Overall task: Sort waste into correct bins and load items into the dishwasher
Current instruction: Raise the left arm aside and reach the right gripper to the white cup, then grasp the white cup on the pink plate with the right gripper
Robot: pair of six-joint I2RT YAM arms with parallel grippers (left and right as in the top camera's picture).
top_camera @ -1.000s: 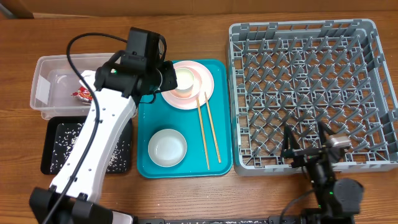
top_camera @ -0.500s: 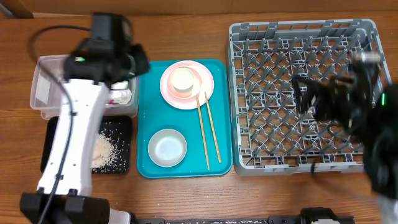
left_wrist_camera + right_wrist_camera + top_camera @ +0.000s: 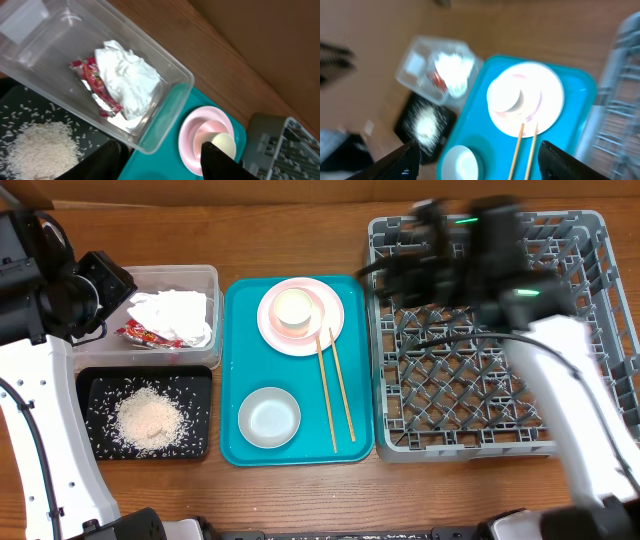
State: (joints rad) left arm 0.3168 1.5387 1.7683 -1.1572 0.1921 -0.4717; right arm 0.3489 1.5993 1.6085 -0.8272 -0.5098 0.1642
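Right pincer, open and empty, faces the pink plate at the teal tray's far end. Though blurred, its rim seems the best grip, clear of the chopsticks. Left pincer gapes empty.

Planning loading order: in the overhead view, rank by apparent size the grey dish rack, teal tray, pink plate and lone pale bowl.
Largest to smallest:
square grey plastic dish rack
rectangular teal serving tray
round pale pink plate
small round pale bowl
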